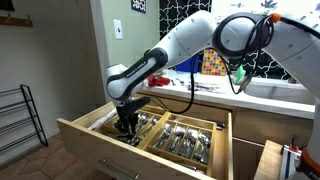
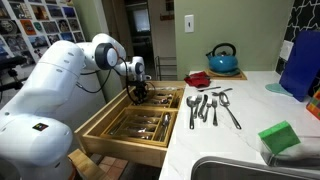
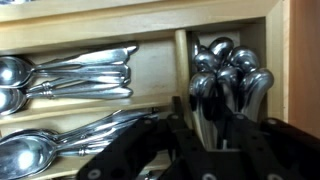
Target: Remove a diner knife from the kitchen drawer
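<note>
The kitchen drawer [image 1: 100,140] is pulled open and shows in both exterior views [image 2: 120,140]. Its wooden dividers hold silver cutlery. My gripper [image 1: 127,128] reaches down into the far compartments [image 2: 137,95]. In the wrist view its dark fingers [image 3: 208,135] look open and straddle a divider and one handle at the left edge of a bundle of silver cutlery [image 3: 225,70] in a narrow compartment. Spoons [image 3: 40,80] lie in the compartments to the left. I cannot pick out a dinner knife among the pieces in the bundle.
Several spoons and forks [image 2: 210,105] lie on the white counter next to the drawer, with a red cloth [image 2: 197,78], a blue kettle [image 2: 222,58], a green sponge [image 2: 280,137] and a sink [image 2: 250,170]. A narrow pull-out [image 1: 275,160] and a wire rack [image 1: 15,120] flank the drawer.
</note>
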### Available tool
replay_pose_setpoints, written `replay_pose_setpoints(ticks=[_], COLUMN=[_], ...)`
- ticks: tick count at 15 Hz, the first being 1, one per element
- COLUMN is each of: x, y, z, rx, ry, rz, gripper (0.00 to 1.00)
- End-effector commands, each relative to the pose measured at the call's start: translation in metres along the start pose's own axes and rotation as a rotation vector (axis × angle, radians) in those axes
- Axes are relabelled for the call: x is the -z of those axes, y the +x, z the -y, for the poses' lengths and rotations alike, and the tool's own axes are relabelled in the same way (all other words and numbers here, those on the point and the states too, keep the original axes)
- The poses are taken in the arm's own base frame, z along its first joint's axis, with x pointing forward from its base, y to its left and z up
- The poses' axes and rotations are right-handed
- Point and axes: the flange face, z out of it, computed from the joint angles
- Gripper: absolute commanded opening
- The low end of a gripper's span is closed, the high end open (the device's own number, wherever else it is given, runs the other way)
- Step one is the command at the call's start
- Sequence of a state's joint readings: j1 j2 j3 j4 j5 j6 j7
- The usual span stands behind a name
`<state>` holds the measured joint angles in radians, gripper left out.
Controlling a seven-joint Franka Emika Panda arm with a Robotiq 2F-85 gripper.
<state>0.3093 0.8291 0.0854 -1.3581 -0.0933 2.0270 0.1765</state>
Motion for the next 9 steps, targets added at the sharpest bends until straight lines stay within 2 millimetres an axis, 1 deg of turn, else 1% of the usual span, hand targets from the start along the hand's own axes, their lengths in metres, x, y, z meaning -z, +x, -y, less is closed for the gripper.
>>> replay_pose_setpoints(ticks=[1,2,3,4,6,9], x=[-0.0018,-0.0012,-0.0001,0.0006,0.0013,0.0063], y=[0.002,0.002,0.0017,0.0017,0.0009,-0.0001], z=[0.0064,0.0073,0.0068,0.0078,0.011,0.015], rx=[-0.005,-0.003,-0.001,0.001,0.007,0.017], ry=[-0.033,-0.038,-0.045,-0.05,-0.058,-0.07], rz=[0.019,0.021,0.024,0.028,0.033,0.032], gripper=[0.26,0.25,0.17,0.17,0.12,0.11])
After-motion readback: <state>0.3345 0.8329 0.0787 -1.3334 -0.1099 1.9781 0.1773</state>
